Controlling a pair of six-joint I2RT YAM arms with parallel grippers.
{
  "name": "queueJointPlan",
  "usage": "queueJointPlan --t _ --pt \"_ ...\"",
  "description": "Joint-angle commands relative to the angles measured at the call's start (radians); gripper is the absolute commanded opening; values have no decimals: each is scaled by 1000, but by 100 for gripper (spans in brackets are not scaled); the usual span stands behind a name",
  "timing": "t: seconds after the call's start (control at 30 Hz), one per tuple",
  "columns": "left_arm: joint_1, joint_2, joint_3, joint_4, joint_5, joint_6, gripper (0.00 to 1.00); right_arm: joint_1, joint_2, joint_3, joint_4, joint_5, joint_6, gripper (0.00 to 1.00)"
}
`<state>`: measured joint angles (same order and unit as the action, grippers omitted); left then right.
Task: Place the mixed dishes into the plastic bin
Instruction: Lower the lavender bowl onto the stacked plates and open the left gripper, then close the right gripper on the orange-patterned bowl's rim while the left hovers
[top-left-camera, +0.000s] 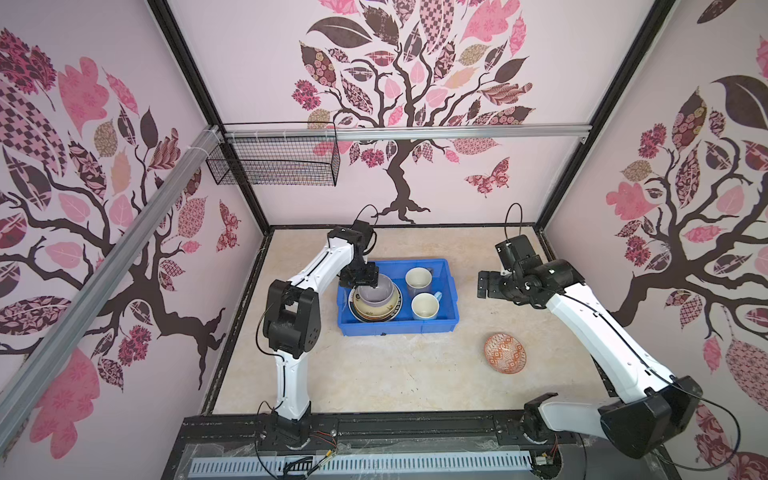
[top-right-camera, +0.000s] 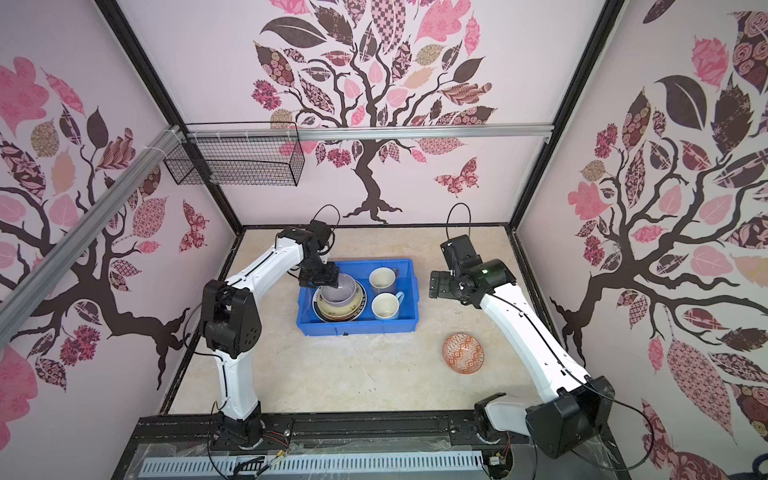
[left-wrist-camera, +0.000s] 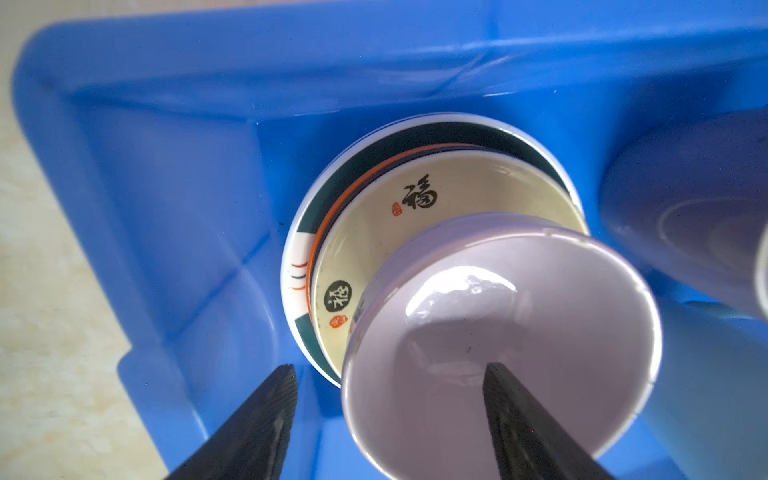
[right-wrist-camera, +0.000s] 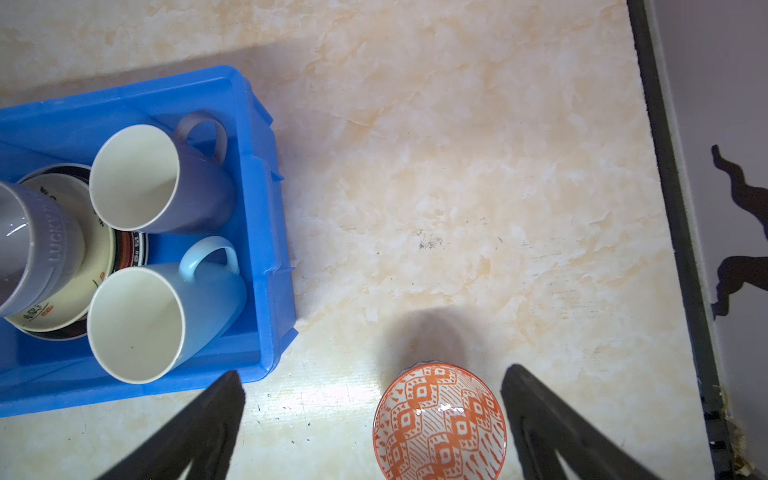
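Fingers of the left gripper (left-wrist-camera: 390, 368) stand apart astride the rim of the lavender bowl (left-wrist-camera: 498, 332), one inside and one outside, not clamped on it. The bowl sits just under that claw on the stack of plates (left-wrist-camera: 415, 195) in the blue bin (left-wrist-camera: 166, 166), with the lavender mug (right-wrist-camera: 137, 178) and light-blue mug (right-wrist-camera: 137, 324) beyond it. The right gripper (right-wrist-camera: 374, 372) is spread wide and empty, the orange-white patterned bowl (right-wrist-camera: 440, 419) lying on the table (right-wrist-camera: 457, 166) ahead of it, outside the bin.
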<state>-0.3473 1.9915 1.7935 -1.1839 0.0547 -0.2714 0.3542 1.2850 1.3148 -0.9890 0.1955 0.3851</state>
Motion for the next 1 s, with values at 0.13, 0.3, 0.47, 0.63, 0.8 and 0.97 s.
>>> queueJointPlan --t 0.13,0.3,0.47,0.63,0.8,0.97 --pt "2 -165 29 23 67 -2 94 -5 -17 -159 33 -3 72 100" --pt "-5 -290 -26 70 131 -1 98 -4 -57 -260 39 20 149 100" --pt "-14 -424 -128 137 153 -21 99 -7 -96 -346 22 42 238 99" --pt "-19 -505 -203 132 175 -13 99 -5 -162 -432 -2 53 342 100" --pt "-26 -595 -316 148 212 -32 98 -6 -218 -497 -45 82 454 99" --pt "-36 -666 -386 159 232 -51 98 -6 -292 -568 -57 75 556 100"
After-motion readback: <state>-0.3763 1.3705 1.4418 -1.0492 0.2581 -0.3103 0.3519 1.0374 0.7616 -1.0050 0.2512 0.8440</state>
